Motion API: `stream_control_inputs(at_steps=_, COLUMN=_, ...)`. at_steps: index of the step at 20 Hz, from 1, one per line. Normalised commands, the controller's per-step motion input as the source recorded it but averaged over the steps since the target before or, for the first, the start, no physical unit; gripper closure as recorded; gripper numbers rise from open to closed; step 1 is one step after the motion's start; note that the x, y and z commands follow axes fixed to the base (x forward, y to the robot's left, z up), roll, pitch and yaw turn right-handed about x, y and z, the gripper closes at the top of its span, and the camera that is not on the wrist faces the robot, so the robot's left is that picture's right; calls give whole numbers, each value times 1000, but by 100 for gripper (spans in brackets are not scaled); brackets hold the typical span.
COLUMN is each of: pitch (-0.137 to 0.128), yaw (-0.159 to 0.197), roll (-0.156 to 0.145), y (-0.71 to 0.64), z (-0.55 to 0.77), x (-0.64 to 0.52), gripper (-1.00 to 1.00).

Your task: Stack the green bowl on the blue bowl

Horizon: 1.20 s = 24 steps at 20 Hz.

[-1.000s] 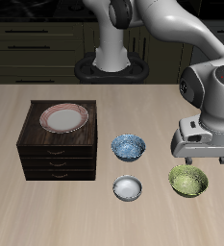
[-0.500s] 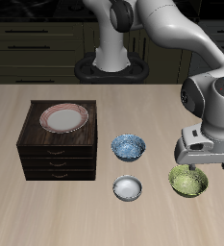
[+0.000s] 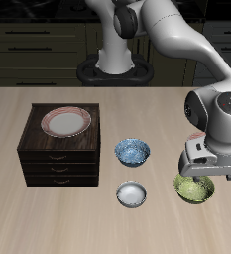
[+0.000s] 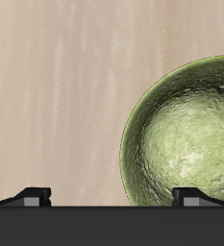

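Fingers (image 3: 199,171) spread over the green bowl (image 3: 194,188) (no contact visible)

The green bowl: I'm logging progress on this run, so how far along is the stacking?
Nothing is stacked yet: the green bowl sits on the table, apart from the blue bowl, which is empty. In hand: the gripper hangs right over the green bowl's far rim, apparently about to grasp; its fingers are wide open. Left: grip, lift, carry over, set it in the blue bowl.
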Motion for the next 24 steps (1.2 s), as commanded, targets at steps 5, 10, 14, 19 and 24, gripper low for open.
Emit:
stream_control_inputs(at_steps=5, pitch=33, yaw=-9, roll=-10, y=-101, z=-220, x=-37, gripper=-100)
stream_control_inputs(at_steps=10, pitch=46, yaw=-13, roll=-6, y=-134, z=-227, x=-10, gripper=-100)
stream_control_inputs(at_steps=14, pitch=40, yaw=-2, roll=14, y=-98, z=-256, x=-73, gripper=100)
stream_control_inputs(at_steps=19, pitch=17, yaw=-14, roll=-3, y=-86, z=-74, x=9, gripper=100)
stream_control_inputs(at_steps=24, pitch=0, yaw=5, roll=9, y=-58, z=17, x=-44, gripper=100)
